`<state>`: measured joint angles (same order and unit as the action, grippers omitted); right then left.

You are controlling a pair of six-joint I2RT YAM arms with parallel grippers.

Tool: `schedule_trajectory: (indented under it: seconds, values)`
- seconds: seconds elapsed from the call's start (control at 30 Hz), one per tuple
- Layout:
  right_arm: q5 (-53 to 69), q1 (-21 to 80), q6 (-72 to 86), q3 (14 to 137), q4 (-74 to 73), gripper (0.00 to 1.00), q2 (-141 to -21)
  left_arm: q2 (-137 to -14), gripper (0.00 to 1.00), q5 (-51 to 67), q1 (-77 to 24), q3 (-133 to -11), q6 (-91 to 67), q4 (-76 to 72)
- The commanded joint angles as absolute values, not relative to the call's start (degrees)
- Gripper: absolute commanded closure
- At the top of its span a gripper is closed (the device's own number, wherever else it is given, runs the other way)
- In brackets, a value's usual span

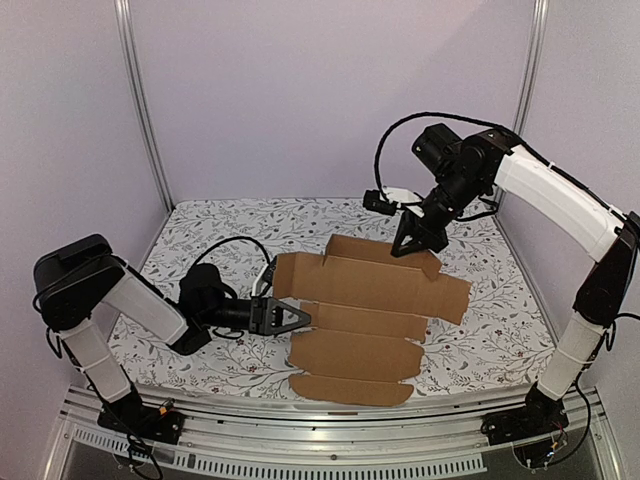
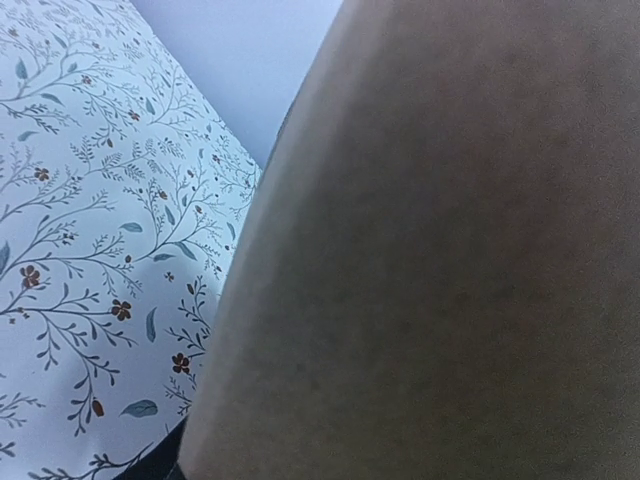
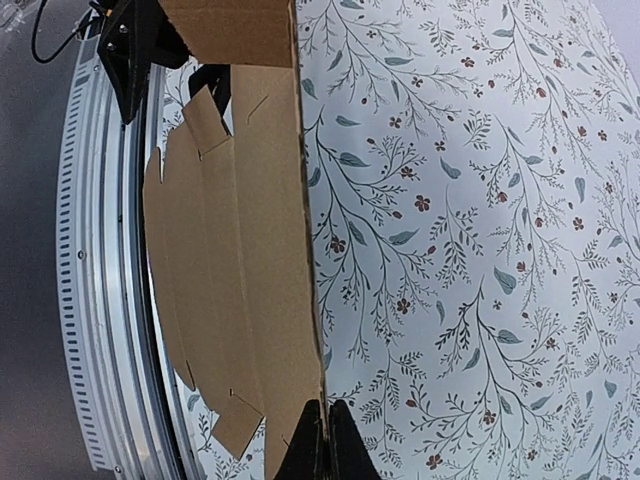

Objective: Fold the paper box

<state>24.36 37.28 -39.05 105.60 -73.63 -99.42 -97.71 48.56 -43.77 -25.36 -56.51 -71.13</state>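
Seen from above, the paper box (image 1: 370, 320) hangs as a cut brown sheet from the right hand over the floral desk (image 1: 200, 240), most of its panels flat and its tabs untucked. The right hand (image 1: 412, 243) reaches down to the sheet's far edge. The left hand (image 1: 290, 318) sits at its left edge, well above the desk.

The left wrist camera shows little. Blurred cardboard fills somewhat over half the view, with a broad area of desk at the left. The hand's own fingers are out of sight, so whether it is open or gripping cannot be told.

From the right wrist, the right hand (image 3: 320, 445) is closed to a pinch on the edge of the far panel, which looks tipped up slightly. Across the sheet, the left hand (image 3: 135, 45) sits by a side flap that appears raised.

The folding looks barely begun. One panel and perhaps one flap are bent, no walls stand, and every tab has yet to be tucked.
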Motion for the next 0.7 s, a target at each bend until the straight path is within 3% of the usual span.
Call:
schedule_trajectory:
  seconds: [0.0,0.1,0.27,0.43,0.53,0.67]
  values:
    - [25.22,37.47,-38.67,107.67,-74.77,1.0,-99.98,-100.2,0.4,48.7,-44.18,-24.89,-57.43,-75.08]
    - [24.57,37.52,-39.16,107.53,-75.24,1.0,-99.4,-96.52,0.4,46.1,-43.46,-19.96,-55.42,-73.74]
    - [26.24,37.47,-40.77,107.75,-77.01,1.0,-98.47,-80.19,0.37,33.75,-41.27,-12.91,-43.24,-52.5]
    - [27.7,37.45,-41.96,107.81,-78.17,1.0,-98.73,-66.69,0.36,23.49,-39.96,-13.97,-35.58,-36.24]
    - [29.57,37.5,-42.01,108.43,-78.43,1.0,-99.21,-69.6,0.38,25.3,-38.65,-16.24,-34.92,-35.91]
    - [32.24,37.46,-41.94,110.02,-79.18,1.0,-100.1,-79.5,0.48,31.81,-38.41,-19.14,-36.95,-42.3]
